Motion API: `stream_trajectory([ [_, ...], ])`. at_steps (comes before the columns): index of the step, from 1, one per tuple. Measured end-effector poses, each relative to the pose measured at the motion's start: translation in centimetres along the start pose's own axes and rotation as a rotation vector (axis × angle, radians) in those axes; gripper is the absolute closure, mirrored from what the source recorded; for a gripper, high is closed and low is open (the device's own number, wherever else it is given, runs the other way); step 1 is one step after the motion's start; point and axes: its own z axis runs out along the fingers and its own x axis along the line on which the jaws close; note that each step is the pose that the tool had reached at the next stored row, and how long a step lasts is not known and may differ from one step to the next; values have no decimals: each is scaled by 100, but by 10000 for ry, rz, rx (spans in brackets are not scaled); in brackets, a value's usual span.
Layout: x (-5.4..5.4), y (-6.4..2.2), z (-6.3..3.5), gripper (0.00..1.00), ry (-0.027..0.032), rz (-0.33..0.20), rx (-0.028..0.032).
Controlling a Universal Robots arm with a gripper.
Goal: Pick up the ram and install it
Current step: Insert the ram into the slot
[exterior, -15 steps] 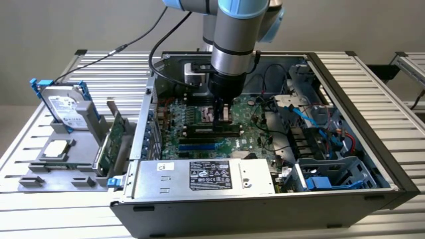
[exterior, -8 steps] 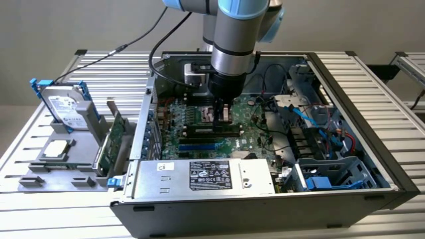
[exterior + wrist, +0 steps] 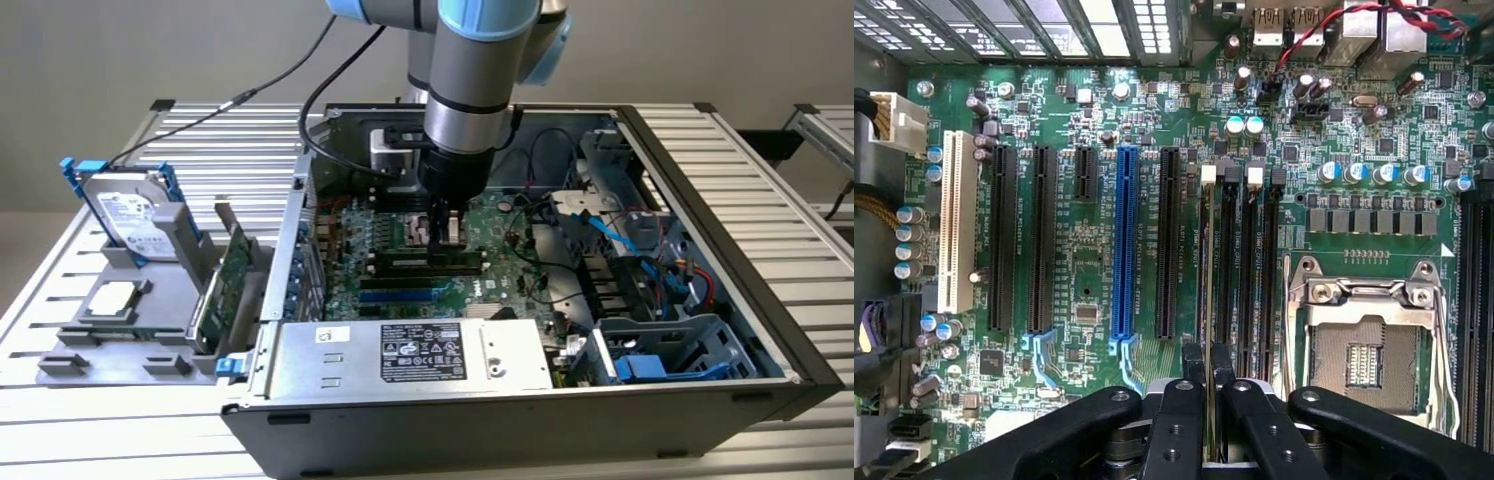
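Ram (image 3: 1209,300) | thin, edge-on stick | pinched in claw (image 3: 1208,420) | over motherboard (image 3: 1094,330)

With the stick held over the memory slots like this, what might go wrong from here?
1. The hand grips the ram edge-on above the black memory slots; slight misalignment may jam it on a slot wall.
2. The slots are packed close, so it may enter the wrong one.
3. The open CPU socket sits close by; a slip may damage it.

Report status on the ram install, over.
Gripper shut on the ram, low inside the case. Ram edge-on over the memory slots beside the CPU socket. Seating cannot be told. Nothing blocking.
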Motion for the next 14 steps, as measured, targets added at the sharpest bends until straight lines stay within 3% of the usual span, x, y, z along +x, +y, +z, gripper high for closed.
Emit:
stream_trajectory([
  [5, 0, 0, 4, 86, 2, 0, -1],
  [9, 0, 0, 6, 67, 2, 1, -1],
  [12, 0, 0, 6, 61, 2, 0, -2],
  [14, 0, 8, -19, 49, -1, 2, 0],
])
